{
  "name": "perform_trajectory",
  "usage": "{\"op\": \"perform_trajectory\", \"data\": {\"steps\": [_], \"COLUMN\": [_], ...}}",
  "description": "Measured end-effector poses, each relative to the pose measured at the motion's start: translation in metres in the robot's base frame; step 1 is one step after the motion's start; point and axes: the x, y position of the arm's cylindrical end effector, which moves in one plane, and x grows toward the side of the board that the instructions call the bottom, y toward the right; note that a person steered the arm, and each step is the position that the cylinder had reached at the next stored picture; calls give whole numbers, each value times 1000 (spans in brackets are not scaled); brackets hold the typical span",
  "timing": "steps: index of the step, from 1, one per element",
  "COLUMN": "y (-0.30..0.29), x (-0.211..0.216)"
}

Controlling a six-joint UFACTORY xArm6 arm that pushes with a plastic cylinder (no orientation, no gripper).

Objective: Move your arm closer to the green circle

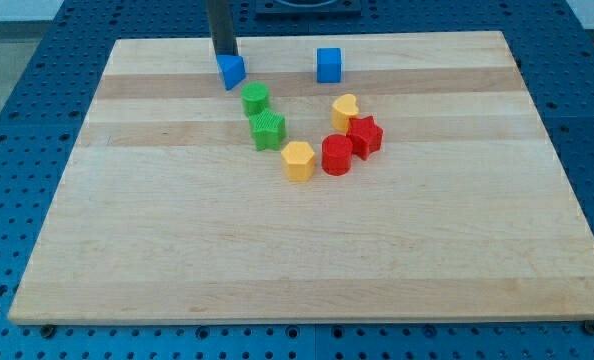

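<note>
The green circle (255, 98) lies on the wooden board (307, 250), near the view's top, left of centre. A green star (268, 130) sits just below it, nearly touching. My tip (224, 54) stands at the view's top, directly above and touching a blue triangle (231, 71). The blue triangle lies between my tip and the green circle, up and to the left of the circle.
A blue cube (328, 65) lies to the right near the top edge. A yellow heart (345, 110), a red star (365, 136), a red cylinder (337, 155) and a yellow hexagon (298, 160) cluster right of the green blocks.
</note>
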Motion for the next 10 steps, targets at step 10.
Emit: {"op": "perform_trajectory", "data": {"steps": [10], "y": [-70], "x": [21]}}
